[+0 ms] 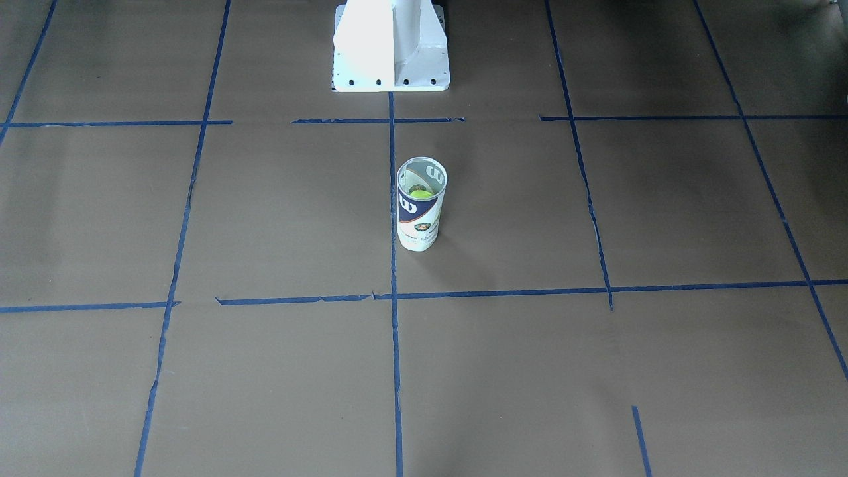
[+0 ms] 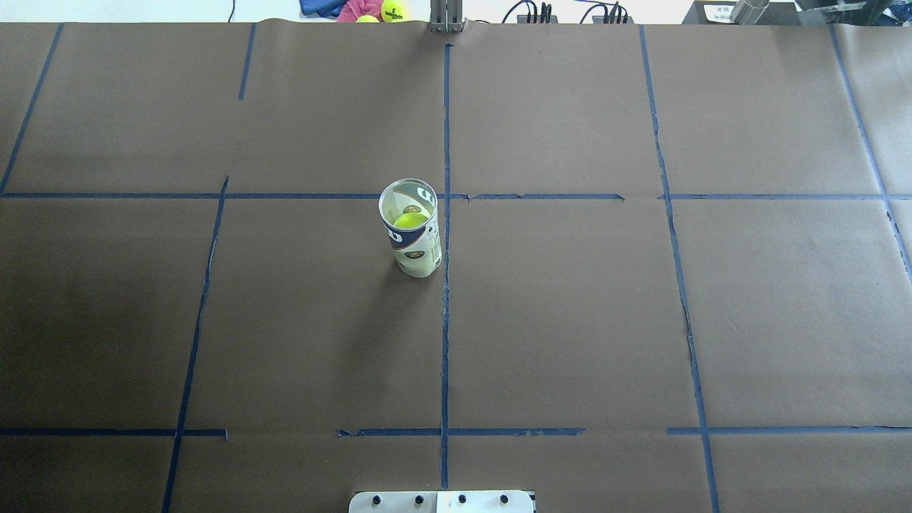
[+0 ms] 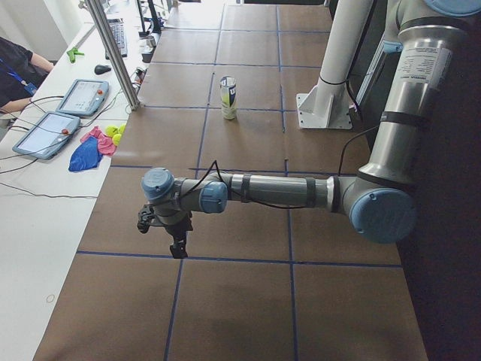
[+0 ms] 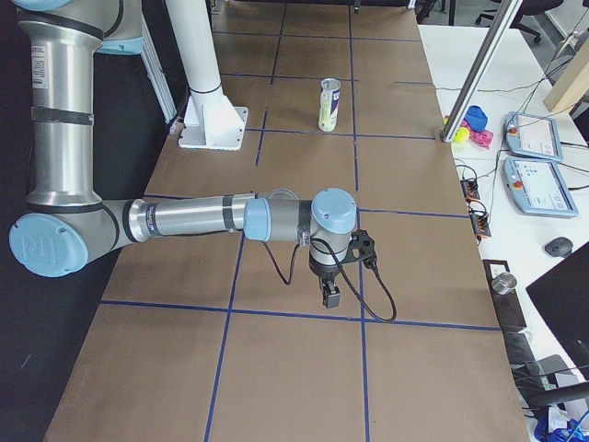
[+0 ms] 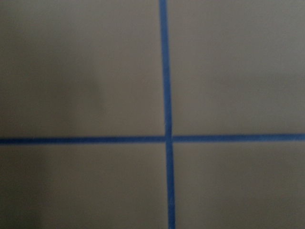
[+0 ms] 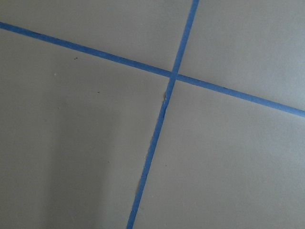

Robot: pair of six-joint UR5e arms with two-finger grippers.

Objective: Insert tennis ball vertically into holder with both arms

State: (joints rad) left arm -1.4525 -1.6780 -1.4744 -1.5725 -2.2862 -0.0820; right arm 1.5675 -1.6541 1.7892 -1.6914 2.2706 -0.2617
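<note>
The holder (image 2: pixel 412 226), a clear can with a navy and white label, stands upright near the table's middle; it also shows in the front view (image 1: pixel 420 203) and both side views (image 3: pixel 228 98) (image 4: pixel 330 104). The yellow-green tennis ball (image 2: pixel 409 220) sits inside it, seen through the open mouth (image 1: pixel 419 193). My left gripper (image 3: pixel 177 245) hangs over the table's left end, far from the can. My right gripper (image 4: pixel 330 295) hangs over the right end, also far from it. Both show only in the side views, so I cannot tell whether they are open or shut. The wrist views show only brown paper and blue tape.
The white pedestal base (image 1: pixel 391 46) stands at the robot's side of the table. Blue tape lines (image 2: pixel 445 235) grid the brown table cover. Spare yellow balls and cloths (image 2: pixel 370 10) lie past the far edge. An operator (image 3: pixel 19 71) and tablets (image 3: pixel 64 113) are at a side desk.
</note>
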